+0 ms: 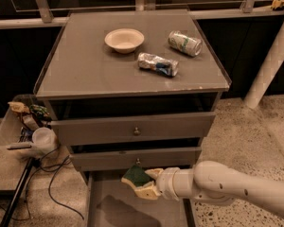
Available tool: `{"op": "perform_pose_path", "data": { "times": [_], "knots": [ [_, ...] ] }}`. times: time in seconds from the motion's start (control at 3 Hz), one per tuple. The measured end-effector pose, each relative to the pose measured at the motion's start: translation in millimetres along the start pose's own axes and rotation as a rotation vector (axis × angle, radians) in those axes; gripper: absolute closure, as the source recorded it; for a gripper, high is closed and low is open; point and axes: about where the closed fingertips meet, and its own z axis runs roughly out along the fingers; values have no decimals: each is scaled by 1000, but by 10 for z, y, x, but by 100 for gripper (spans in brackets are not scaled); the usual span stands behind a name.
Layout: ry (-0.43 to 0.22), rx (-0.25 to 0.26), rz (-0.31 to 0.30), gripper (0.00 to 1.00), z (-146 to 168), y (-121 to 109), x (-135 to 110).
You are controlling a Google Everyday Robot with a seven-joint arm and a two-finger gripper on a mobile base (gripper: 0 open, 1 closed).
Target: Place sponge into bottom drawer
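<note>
The sponge [135,176], dark green on top with a pale yellow body, is held in my gripper [141,182]. The white arm reaches in from the lower right. The gripper holds the sponge just above the open bottom drawer [113,207], a wide shallow grey tray pulled out below the two upper drawers. The sponge sits near the drawer's back, just under the middle drawer's front. The drawer floor shows a shadow and holds nothing else that I can see.
On the cabinet top [85,70] stand a cream bowl [124,39] and two crushed cans [157,64] [184,43]. The two upper drawers have small knobs [137,131]. A clear bin with clutter [23,126] and cables lie at the left. A white pole [270,56] stands at the right.
</note>
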Motion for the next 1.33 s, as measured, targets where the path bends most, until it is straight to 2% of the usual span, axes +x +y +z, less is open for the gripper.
{"op": "perform_pose_path", "data": {
  "times": [0.67, 1.0, 1.33],
  "knots": [
    [-85, 30, -58, 100, 358, -280, 485],
    [-77, 33, -18, 100, 568, -426, 858],
    [-13, 47, 46, 100, 819, -554, 1302]
  ]
}}
